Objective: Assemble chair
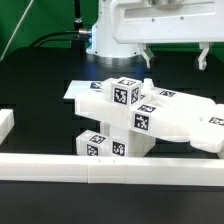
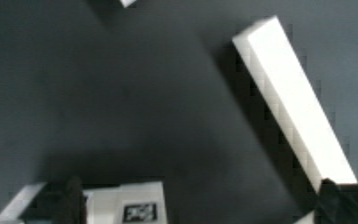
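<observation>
The white chair pieces (image 1: 140, 115) lie in a pile in the middle of the black table in the exterior view. Tagged blocks (image 1: 122, 95) are stacked toward the exterior view's left, and flatter pieces (image 1: 190, 122) lean toward its right. My gripper (image 1: 175, 60) hangs above and behind the pile, open and empty. In the wrist view the gripper (image 2: 197, 205) is open wide, with dark fingers (image 2: 59, 200) at both sides. The corner of a tagged white piece (image 2: 130, 206) shows below, close to one finger and untouched.
A long white border rail (image 1: 110, 165) runs along the front of the table. A short white block (image 1: 5, 122) lies at the exterior view's left edge. A flat white sheet (image 1: 80, 92) lies behind the pile. The wrist view shows a long white bar (image 2: 291, 100) on dark table.
</observation>
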`<state>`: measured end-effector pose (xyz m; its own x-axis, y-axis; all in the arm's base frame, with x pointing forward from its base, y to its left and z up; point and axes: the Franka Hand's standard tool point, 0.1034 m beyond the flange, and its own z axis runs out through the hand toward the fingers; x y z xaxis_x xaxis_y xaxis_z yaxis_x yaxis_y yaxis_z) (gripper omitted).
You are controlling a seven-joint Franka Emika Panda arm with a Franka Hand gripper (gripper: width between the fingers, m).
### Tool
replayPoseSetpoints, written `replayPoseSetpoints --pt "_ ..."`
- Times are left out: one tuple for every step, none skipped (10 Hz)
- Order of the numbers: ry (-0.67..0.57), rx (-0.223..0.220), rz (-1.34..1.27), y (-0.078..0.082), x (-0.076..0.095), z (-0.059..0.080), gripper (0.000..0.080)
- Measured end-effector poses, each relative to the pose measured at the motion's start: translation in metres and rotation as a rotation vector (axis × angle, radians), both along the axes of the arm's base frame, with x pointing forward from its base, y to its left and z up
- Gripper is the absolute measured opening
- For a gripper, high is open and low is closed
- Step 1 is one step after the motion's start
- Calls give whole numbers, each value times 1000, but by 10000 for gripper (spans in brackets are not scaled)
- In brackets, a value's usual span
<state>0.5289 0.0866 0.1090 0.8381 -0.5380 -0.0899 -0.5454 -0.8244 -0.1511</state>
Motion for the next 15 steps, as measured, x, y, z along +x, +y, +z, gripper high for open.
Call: replayPoseSetpoints --pt "-3 -6 11 11 -8 -7 648" --pt "-1 -4 13 6 -5 -5 648" --pt "-2 -5 11 5 -5 -5 648" --pt "0 -5 13 6 -5 -5 648" --pt "1 -5 16 8 -7 -6 648" --pt "-3 -15 52 22 -15 -10 648" --pt "-31 -28 113 34 -24 -16 648" --pt "-81 -56 237 44 -36 -25 648" --pt "-78 -67 333 46 -48 -31 648" --pt "-76 -64 309 45 -45 -30 648" --pt "-76 -65 309 45 -46 -31 648" --pt "-75 -65 309 45 -46 -31 648" --pt "-78 -70 347 43 -46 -32 648" --pt "-84 -87 438 36 -49 -34 648" --pt "-85 -95 469 29 -54 -38 648"
